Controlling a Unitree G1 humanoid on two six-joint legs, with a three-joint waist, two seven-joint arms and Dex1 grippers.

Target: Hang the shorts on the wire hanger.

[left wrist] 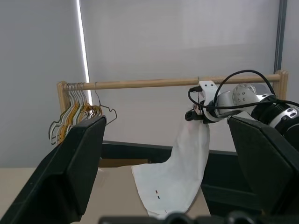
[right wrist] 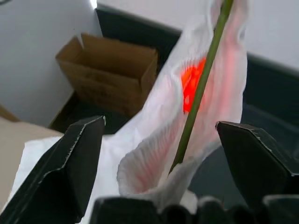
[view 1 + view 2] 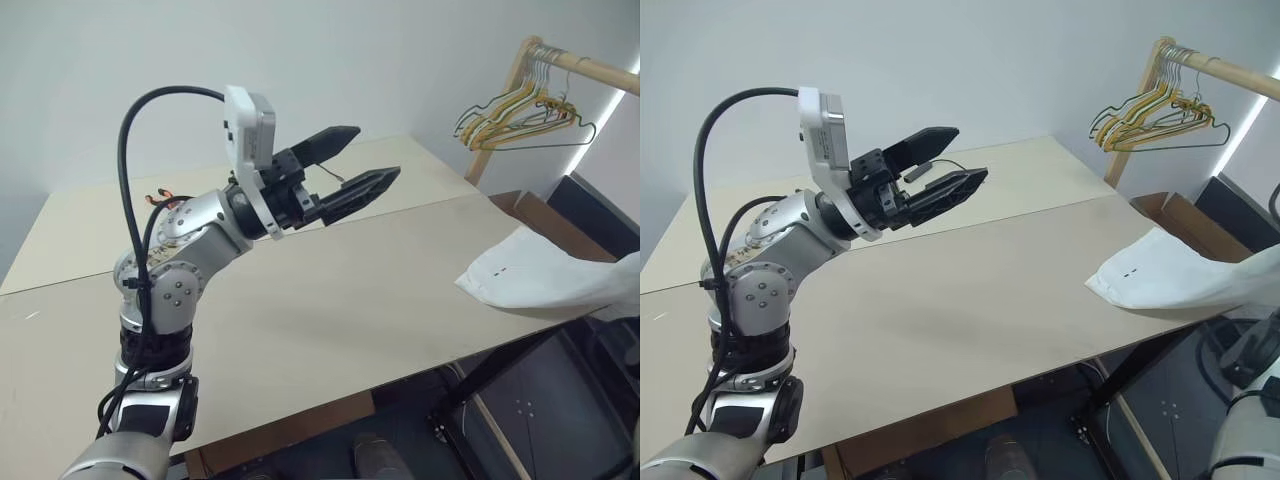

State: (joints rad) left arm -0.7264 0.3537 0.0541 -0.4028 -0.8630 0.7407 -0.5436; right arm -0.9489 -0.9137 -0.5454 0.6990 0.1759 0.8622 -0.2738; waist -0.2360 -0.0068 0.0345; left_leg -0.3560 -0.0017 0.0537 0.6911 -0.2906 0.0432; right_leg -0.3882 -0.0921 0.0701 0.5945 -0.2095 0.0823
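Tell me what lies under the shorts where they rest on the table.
The lower end of the shorts lies flat on the table's right corner; the rest lifts off past the edge. Whatever sits beneath that cloth is covered, so the wire hanger cannot be confirmed there.

Pale beige table [image 3: 330, 300], seam line crossing top. White shorts [image 3: 540, 275] lie on right edge, hem end with small dark marks flat on top, rest trailing off edge, lifted toward the rack.
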